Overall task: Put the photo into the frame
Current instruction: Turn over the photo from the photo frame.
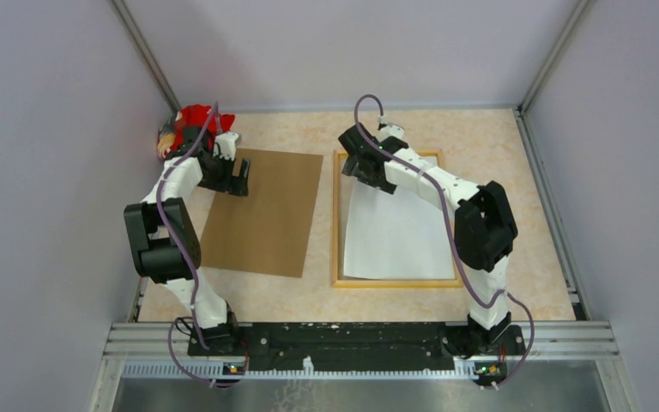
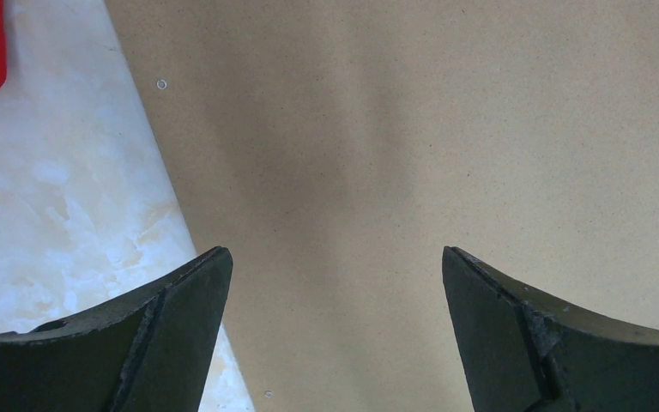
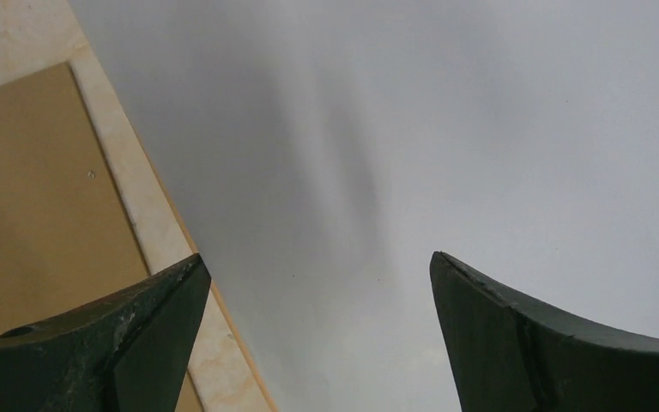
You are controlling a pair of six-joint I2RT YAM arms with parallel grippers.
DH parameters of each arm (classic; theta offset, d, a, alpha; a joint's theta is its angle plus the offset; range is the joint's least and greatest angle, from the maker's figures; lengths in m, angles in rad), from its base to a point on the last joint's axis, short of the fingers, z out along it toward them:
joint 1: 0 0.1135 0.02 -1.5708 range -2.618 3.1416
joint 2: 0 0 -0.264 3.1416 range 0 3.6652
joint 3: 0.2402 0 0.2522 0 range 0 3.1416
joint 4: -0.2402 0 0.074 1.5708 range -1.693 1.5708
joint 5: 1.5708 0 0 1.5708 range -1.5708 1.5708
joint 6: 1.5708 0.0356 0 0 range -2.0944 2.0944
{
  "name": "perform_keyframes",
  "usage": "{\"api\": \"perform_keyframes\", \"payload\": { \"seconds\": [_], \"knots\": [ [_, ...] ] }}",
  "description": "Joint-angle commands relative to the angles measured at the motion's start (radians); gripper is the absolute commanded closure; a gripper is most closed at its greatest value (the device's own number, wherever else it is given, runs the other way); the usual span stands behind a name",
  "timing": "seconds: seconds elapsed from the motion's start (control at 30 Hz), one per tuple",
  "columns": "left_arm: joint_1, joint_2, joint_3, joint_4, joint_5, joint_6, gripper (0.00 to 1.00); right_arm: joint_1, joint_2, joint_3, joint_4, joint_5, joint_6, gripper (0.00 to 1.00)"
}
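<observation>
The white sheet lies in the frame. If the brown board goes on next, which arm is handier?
Left, probably. The left end effector is open over the far corner of the brown board, while the right end effector sits over the white sheet inside the frame.

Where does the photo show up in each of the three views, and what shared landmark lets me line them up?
Top external: the photo, white side up, lies within the outline of the frame, right of centre.
Left wrist: not in it; only the brown board, the marbled table and a bit of something red.
Right wrist: it fills most of the picture, centre to right.
Shared landmark: the marbled table, in all three.
</observation>
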Motion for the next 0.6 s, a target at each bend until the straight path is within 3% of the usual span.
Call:
{"api": "perform_keyframes", "payload": {
  "seconds": [0.0, 0.4, 0.57],
  "knots": [
    [0.003, -0.05, 0.004, 0.022, -0.013, 0.018, 0.02, -0.002, -0.013, 0.027, 0.04, -0.038, -0.077, 0.01],
    [0.011, -0.036, 0.027, 0.03, -0.061, 0.002, 0.02, -0.002, -0.017, 0.013, 0.107, -0.137, -0.181, 0.01],
    [0.042, -0.035, 0.05, 0.036, -0.106, 0.016, 0.02, 0.003, -0.056, -0.034, 0.22, -0.239, -0.2, 0.01]
  ]
}}
